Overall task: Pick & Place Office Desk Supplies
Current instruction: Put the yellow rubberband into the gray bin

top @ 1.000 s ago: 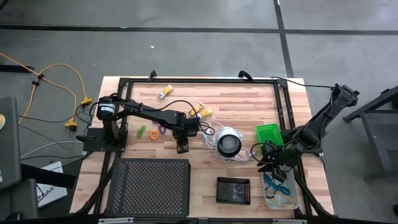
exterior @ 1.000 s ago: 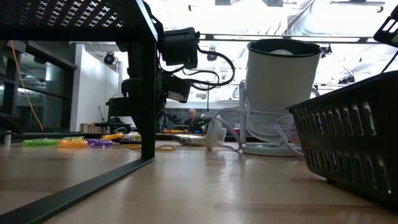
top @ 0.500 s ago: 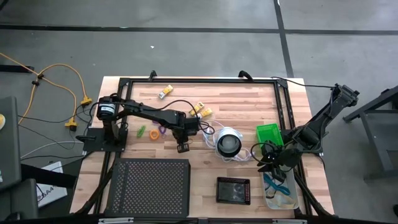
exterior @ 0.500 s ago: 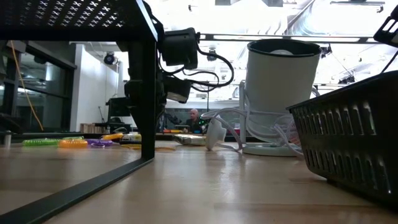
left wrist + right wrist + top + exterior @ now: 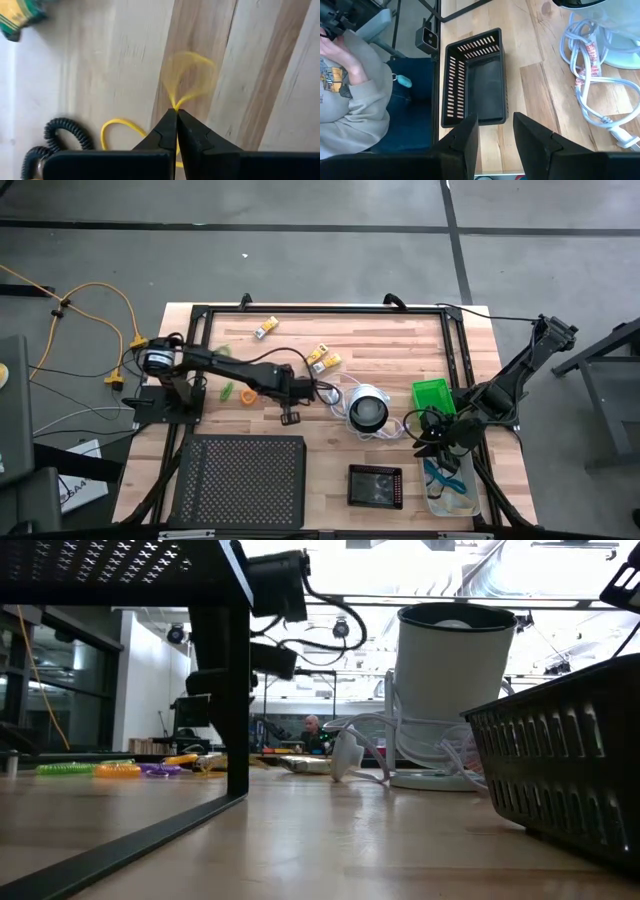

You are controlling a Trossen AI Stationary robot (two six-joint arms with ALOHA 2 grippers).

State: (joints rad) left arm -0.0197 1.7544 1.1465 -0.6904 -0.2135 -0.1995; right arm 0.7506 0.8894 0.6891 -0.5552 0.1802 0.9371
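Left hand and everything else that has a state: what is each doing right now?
Left hand: shut on the yellow loop, over the table's middle.
Yellow loop: pinched at one point, blurred.
Right hand: open, empty, off to the side of the black tray.
Black tray: upright, nothing visible inside.
Green tray: upright on the table.
White cord: loosely coiled beside the round white object.

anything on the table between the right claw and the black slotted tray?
Nothing: in the right wrist view only bare wood lies between the open right claw and the black slotted tray. The white cord lies off to the side.
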